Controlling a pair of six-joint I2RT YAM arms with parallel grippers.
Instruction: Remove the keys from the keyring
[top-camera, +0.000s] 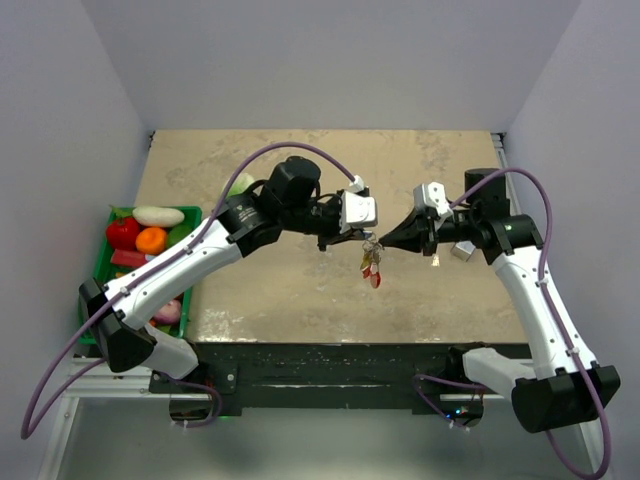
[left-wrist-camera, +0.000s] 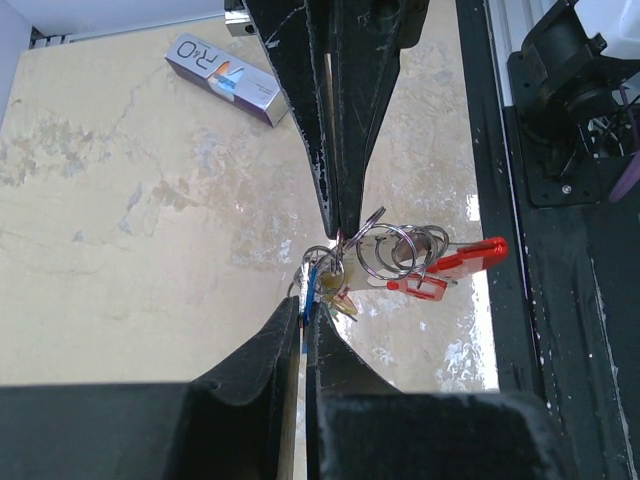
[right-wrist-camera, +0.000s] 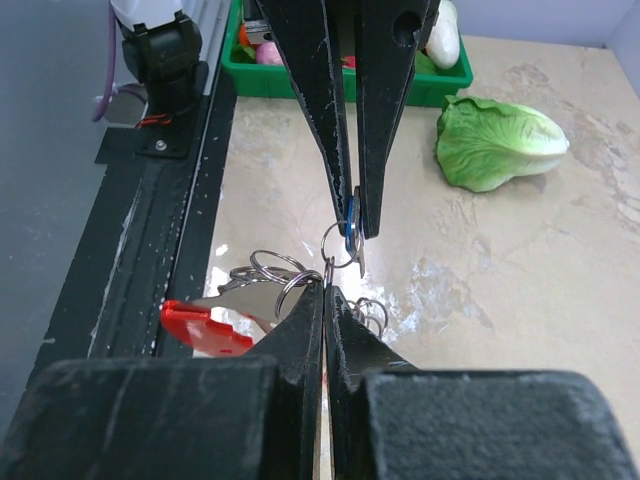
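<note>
Hanging in mid-air above the bench (top-camera: 300, 160), the keyring (left-wrist-camera: 395, 250) and its keys (left-wrist-camera: 335, 300) dangle between both arms, the left pincer (left-wrist-camera: 305, 310) clenched on a blue-headed key (right-wrist-camera: 348, 215), the right pincer (right-wrist-camera: 325, 300) clamped shut on the keyring just beside it, the red fob (left-wrist-camera: 465, 260) jutting sideways.

We count two arms of one make; the left arm (top-camera: 185, 263) and the right arm (top-camera: 541, 300) wear white shells on their long links, with black housings at the joints and bases; a thin purple cable (top-camera: 285, 146) loops along each; white blocks (top-camera: 358, 211) sit at the wrists; the left gripper (top-camera: 352, 240) and the right gripper (top-camera: 386, 240) have black fingers (right-wrist-camera: 300, 335) tapering to narrow tips, scuffed with pale scratches and specks.
</note>
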